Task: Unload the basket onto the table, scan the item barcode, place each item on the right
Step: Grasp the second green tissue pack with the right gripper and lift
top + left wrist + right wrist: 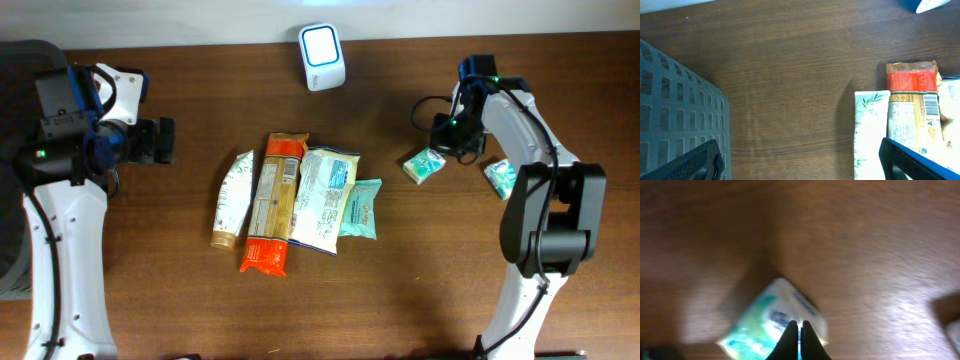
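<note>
So the right hand [800, 332] has its two fingers pressed tight together, tips down on a small green-and-white plastic-wrapped packet [424, 165]. The right wrist view is pretty blurry, so I honestly can't tell if a bit of wrapper is pinched between them or if they're just touching the top. The packet sits on the dark brown wooden tabletop [400, 290], right of the middle pile and well apart from the white barcode scanner with the glowing blue face [322, 55], which stands at the far edge. A second small green-and-white packet [500, 177] lies just beside the right arm.

The left hand [160, 140] is spread wide apart with nothing in it, hanging over bare wood on the left side, next to a grey plastic grid basket [680, 115].

The middle pile is four things side by side: a pale tube with leaf print [232, 198], a long orange-and-brown snack bag [275, 205], a white-and-blue pouch [325, 198] and a teal packet [362, 208].
</note>
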You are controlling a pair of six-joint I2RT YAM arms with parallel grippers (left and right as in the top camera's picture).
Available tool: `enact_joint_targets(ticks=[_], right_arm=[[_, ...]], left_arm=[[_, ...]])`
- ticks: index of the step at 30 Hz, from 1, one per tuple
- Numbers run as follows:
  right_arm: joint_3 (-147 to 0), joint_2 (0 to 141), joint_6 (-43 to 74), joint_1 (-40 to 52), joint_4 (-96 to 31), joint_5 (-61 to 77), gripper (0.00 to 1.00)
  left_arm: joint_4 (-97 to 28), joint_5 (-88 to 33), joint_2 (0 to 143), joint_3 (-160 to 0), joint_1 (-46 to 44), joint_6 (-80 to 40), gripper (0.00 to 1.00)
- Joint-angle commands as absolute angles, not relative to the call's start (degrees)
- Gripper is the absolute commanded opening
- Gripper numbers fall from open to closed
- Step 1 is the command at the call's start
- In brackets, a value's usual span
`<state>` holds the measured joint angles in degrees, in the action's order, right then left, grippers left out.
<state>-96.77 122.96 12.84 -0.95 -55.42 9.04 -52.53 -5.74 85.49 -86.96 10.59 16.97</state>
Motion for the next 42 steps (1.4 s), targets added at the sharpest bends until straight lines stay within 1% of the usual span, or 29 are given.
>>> enact_joint_targets(ticks=[1, 2, 3, 4, 5, 9, 13, 21, 25, 28, 31, 34, 38, 42], right_arm=[[-97.7, 122.3, 12.6, 1.2, -54.5, 13.1, 0.07], [-97.7, 122.3, 12.5, 1.6, -54.4, 13.1, 0.08], [-97.7, 122.3, 12.5, 2.1, -54.1, 13.9, 0.15], [-97.7, 122.3, 12.0, 2.5, -53.6, 15.6, 0.25], [-97.7, 122.3, 10.7, 3.3, -52.9, 17.2, 0.38], [-97.6, 123.3, 13.5, 7.0, -50.4, 12.2, 0.38], [-97.6, 125.9, 14.5, 9.4, -50.5, 11.8, 0.37], [-98.1, 126.0, 13.2, 8.0, -58.1, 10.5, 0.37], [-103.6, 125.8, 8.1, 7.2, -67.1, 10.5, 0.38], [-108.3, 125.8, 7.7, 6.7, -75.1, 5.1, 0.39], [-108.0, 125.9, 7.7, 7.3, -72.5, 10.0, 0.39], [-105.0, 126.1, 8.1, 10.4, -66.8, 10.7, 0.39], [-100.2, 126.5, 11.7, 11.6, -62.4, 8.7, 0.39], [-99.0, 126.5, 12.5, 10.8, -63.5, 2.8, 0.39]], left_arm=[[-52.4, -6.2, 84.5, -87.2, 10.8, 17.7, 0.99], [-52.4, -6.2, 84.5, -87.2, 10.8, 17.7, 0.99], [-52.4, -6.2, 84.5, -87.2, 10.8, 17.7, 0.99], [-52.4, -6.2, 84.5, -87.2, 10.8, 17.7, 0.99], [-52.4, -6.2, 84.5, -87.2, 10.8, 17.7, 0.99], [-52.4, -6.2, 84.5, -87.2, 10.8, 17.7, 0.99], [-52.4, -6.2, 84.5, -87.2, 10.8, 17.7, 0.99], [-52.4, -6.2, 84.5, -87.2, 10.8, 17.7, 0.99], [-52.4, -6.2, 84.5, -87.2, 10.8, 17.7, 0.99], [-52.4, -6.2, 84.5, -87.2, 10.8, 17.7, 0.99], [-52.4, -6.2, 84.5, -87.2, 10.8, 17.7, 0.99], [-52.4, -6.2, 84.5, -87.2, 10.8, 17.7, 0.99], [-52.4, -6.2, 84.5, -87.2, 10.8, 17.7, 0.99], [-52.4, -6.2, 84.5, -87.2, 10.8, 17.7, 0.99]])
